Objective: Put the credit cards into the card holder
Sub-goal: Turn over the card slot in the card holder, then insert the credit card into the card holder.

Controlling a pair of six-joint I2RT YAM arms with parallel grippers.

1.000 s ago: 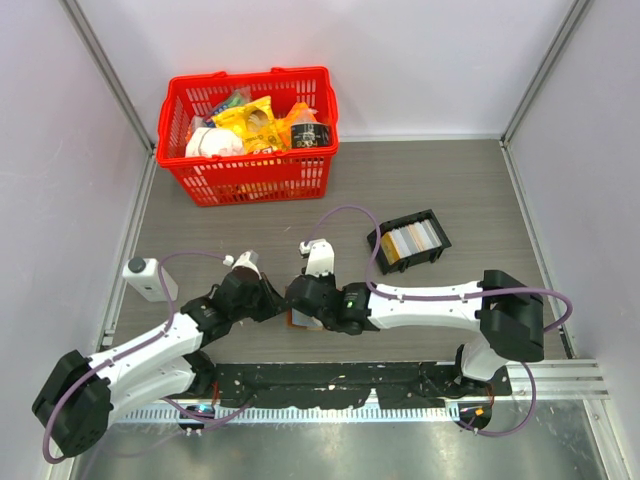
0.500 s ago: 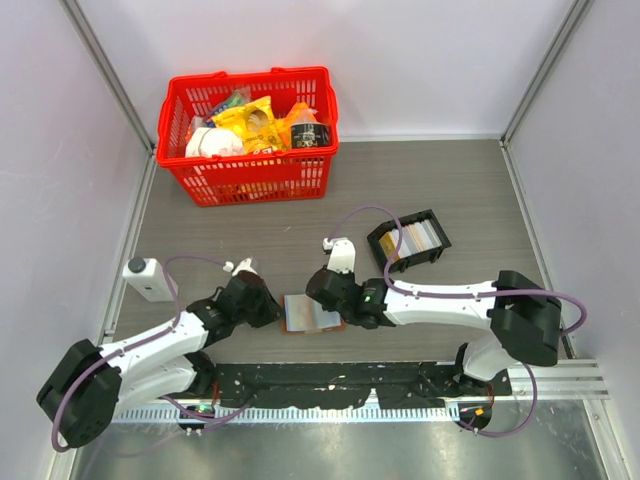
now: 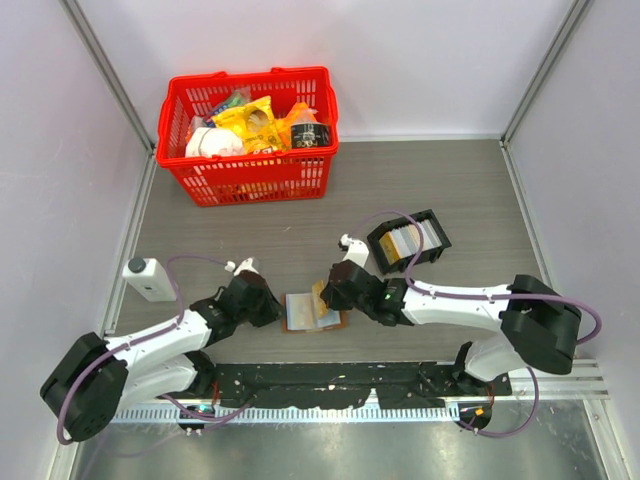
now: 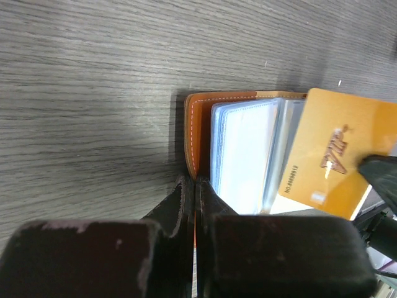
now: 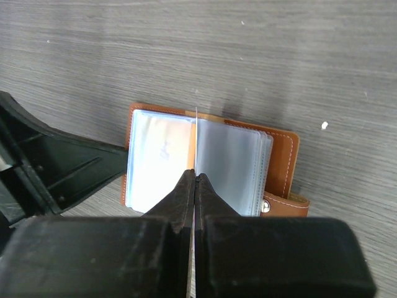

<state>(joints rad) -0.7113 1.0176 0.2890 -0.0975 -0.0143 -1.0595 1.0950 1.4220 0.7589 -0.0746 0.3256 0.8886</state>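
Pinched in my right end effector [image 5: 195,180] is one thin yellow-orange card [image 4: 338,161], held on its edge directly above the open card holder [image 5: 211,162]; in the right wrist view the card shows only as a fine line between the two fingers, which are pressed together on it. My left end effector [image 4: 195,186] is also pressed together, and it clamps the brown leather edge of the card holder at its left side, so the holder lies open on the desk [image 3: 260,225] with its clear plastic sleeves facing up. The snap tab [image 5: 286,203] lies at the holder's right side. The other credit cards [image 3: 412,240] stand in the small black tray [image 3: 408,243], well apart from the holder, behind my right arm. A red basket [image 3: 250,135] with groceries stands at the far side of the desk, and a small white device [image 3: 145,277] lies near the left wall.

I judge that the card is about to enter a sleeve, and this is the delicate part. The sleeves are thin and lie close on each other, so the card's edge may land between two sleeves, or on top of one, instead of inside. If I push down at a tilt, the card can bend or slip in my fingers. If my left grip is weak, the holder may slide or fold shut under the pressure.
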